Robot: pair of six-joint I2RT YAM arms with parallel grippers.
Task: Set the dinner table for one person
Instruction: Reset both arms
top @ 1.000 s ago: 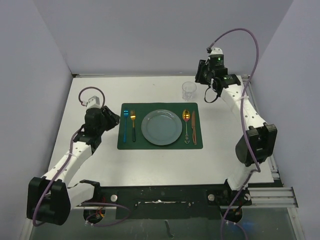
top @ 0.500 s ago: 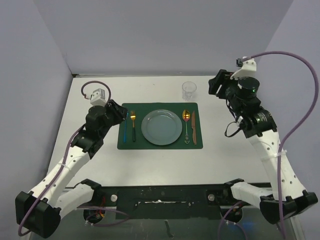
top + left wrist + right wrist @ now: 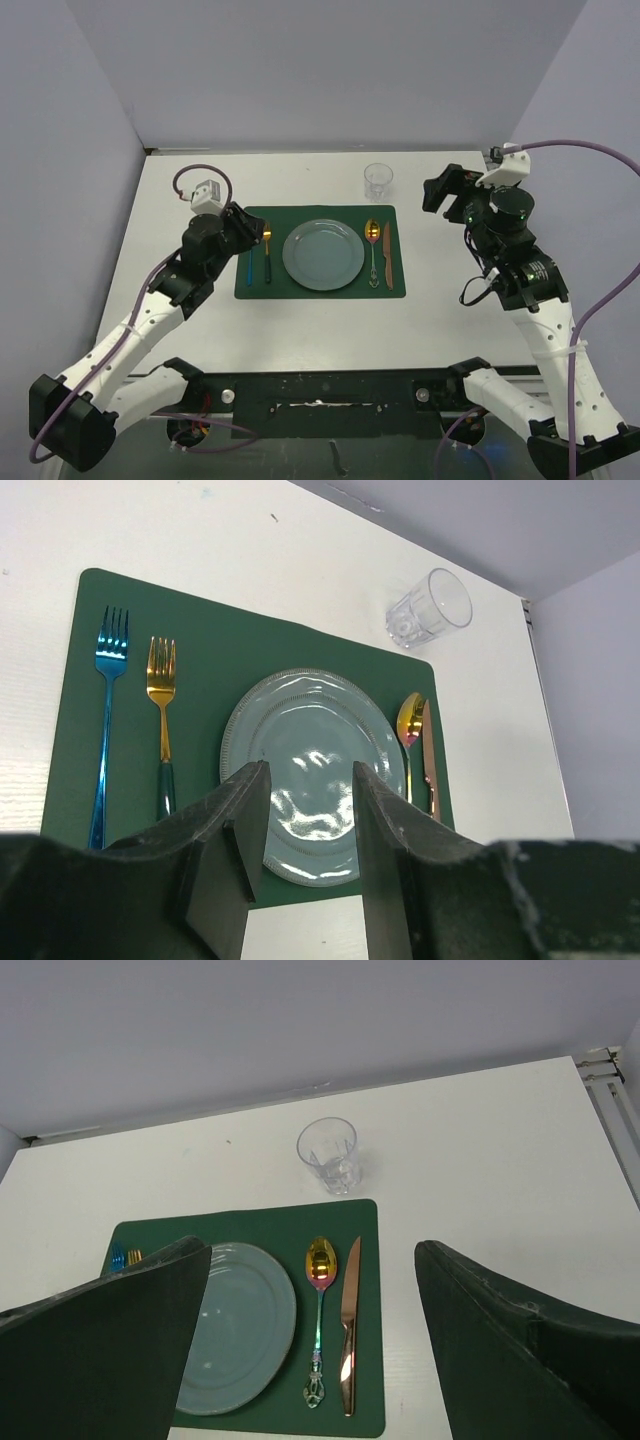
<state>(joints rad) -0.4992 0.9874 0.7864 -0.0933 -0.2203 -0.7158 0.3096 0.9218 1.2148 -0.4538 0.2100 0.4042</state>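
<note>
Plain pale lavender-grey panels close in the scene: a back wall point(image 3: 320, 70), a left wall point(image 3: 50, 200) and a right wall point(image 3: 600, 100), meeting at the far corners. Between them lies the matte white rectangular counter point(image 3: 300, 330), edged at its near right corner by a silver metal rail point(image 3: 545, 390). A black bar point(image 3: 320, 385) runs along the near edge, with a dull grey-green surface point(image 3: 380, 455) below it. The light is soft and even, and shadows are faint.
</note>
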